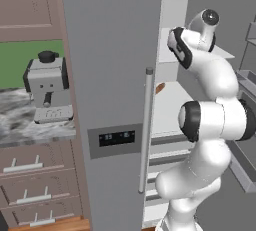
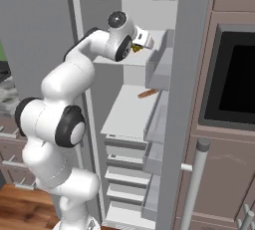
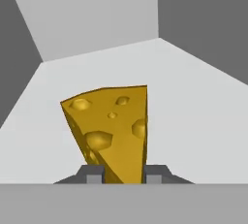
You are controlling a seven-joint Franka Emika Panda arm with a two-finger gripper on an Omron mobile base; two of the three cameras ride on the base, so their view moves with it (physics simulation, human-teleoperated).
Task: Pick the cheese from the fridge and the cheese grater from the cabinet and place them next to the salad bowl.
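The fridge [image 1: 112, 75] stands open, its grey door filling the middle of the left base view and its white shelves showing at the centre of the right base view. The arm reaches in to the top shelf, and the gripper [image 3: 125, 174] sits at the cheese [image 3: 111, 131], which in the hand view rises as a yellow-orange wedge in the lower centre of the frame, standing on the white shelf floor. One of the fingers [image 3: 94, 174] shows on each side of the wedge's base, set narrow and right against it; whether they are already pressing on it I cannot tell, since the tips are mostly cut off by the bottom of the frame. In the right base view a sliver of yellow peeks out beside the wrist at the upper centre, on that same top shelf.

As for progress, the task looks to be in its first stage: the door is open and the hand is at the wedge, but it sits on the shelf, not yet lifted out. Carrying it to the salad bowl, and fetching the cheese grater from the cabinet, are both left to do.

A small brown item [image 2: 148, 93] lies on the middle shelf, and a coffee machine [image 1: 47, 87] sits on the tabletop at the left of the left base view.
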